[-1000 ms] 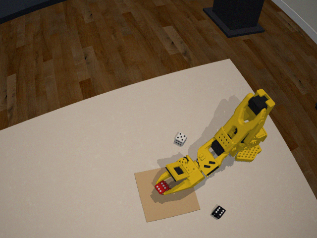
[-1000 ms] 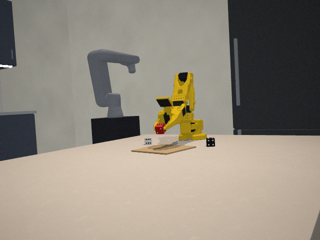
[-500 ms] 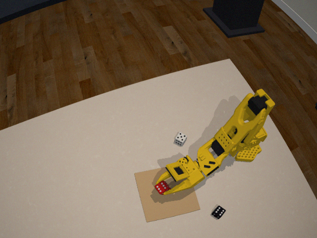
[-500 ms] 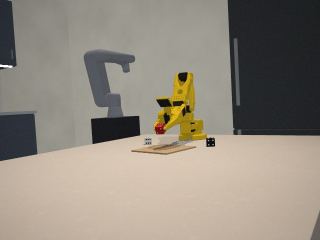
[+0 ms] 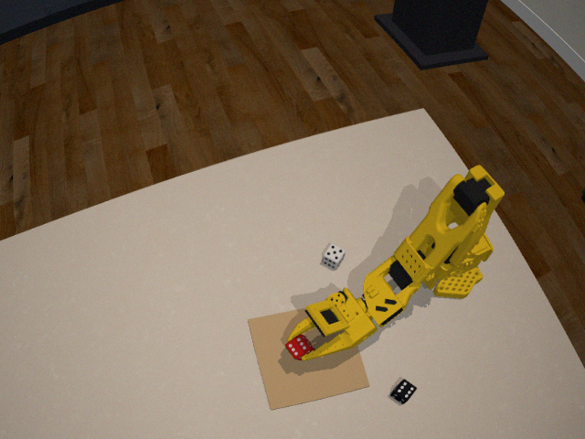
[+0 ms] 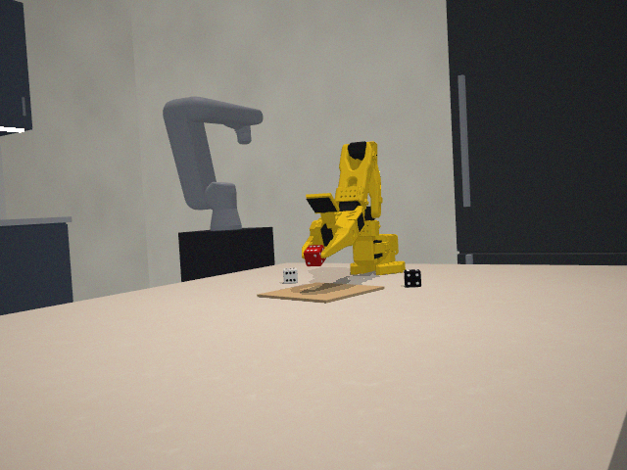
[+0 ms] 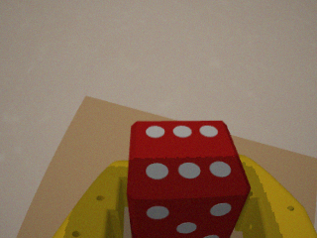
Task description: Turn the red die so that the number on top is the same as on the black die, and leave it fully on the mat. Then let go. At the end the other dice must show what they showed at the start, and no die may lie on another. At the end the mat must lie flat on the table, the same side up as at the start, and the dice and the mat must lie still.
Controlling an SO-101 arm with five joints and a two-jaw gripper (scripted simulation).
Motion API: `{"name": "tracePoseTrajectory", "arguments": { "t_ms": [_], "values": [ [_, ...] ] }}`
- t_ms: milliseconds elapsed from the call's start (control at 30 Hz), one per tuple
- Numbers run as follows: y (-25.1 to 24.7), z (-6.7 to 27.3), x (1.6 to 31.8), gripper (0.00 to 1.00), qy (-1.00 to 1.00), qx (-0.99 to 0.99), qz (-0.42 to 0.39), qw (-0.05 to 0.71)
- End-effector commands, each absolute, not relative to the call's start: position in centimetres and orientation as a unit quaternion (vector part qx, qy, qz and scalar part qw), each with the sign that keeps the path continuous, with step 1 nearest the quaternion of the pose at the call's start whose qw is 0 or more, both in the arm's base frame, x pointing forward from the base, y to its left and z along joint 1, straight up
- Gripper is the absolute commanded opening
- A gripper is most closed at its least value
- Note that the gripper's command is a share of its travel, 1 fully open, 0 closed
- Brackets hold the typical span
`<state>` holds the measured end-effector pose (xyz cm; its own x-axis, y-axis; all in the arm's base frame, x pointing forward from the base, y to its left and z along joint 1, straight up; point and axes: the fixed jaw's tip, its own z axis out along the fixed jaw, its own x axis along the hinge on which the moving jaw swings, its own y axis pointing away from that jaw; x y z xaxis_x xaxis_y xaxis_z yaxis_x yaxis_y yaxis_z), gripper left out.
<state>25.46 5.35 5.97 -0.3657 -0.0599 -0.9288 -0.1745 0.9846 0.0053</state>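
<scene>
My yellow gripper (image 5: pixel 298 348) is shut on the red die (image 5: pixel 298 347) and holds it in the air above the tan mat (image 5: pixel 307 361). In the exterior view the red die (image 6: pixel 313 255) hangs well above the mat (image 6: pixel 320 292). In the wrist view the red die (image 7: pixel 186 185) sits between the yellow fingers, with a six face turned up and a five face toward the camera. The black die (image 5: pixel 402 390) lies on the table to the right of the mat with six on top; it also shows in the exterior view (image 6: pixel 411 277).
A white die (image 5: pixel 333 256) lies on the table beyond the mat, showing five on top. The arm's base (image 5: pixel 455 269) stands near the table's right edge. A grey robot arm on a black pedestal (image 6: pixel 225 253) stands behind the table.
</scene>
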Motion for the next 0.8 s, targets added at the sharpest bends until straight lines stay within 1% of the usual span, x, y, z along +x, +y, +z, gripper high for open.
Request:
{"name": "tracePoseTrajectory", "arguments": {
  "t_ms": [0, 767],
  "values": [
    [5.6, 7.2, 26.1, 0.0, 0.806, -0.069, 0.057, 0.585],
    [5.6, 6.2, 26.1, 0.0, 0.806, -0.069, 0.057, 0.585]
  ]
}}
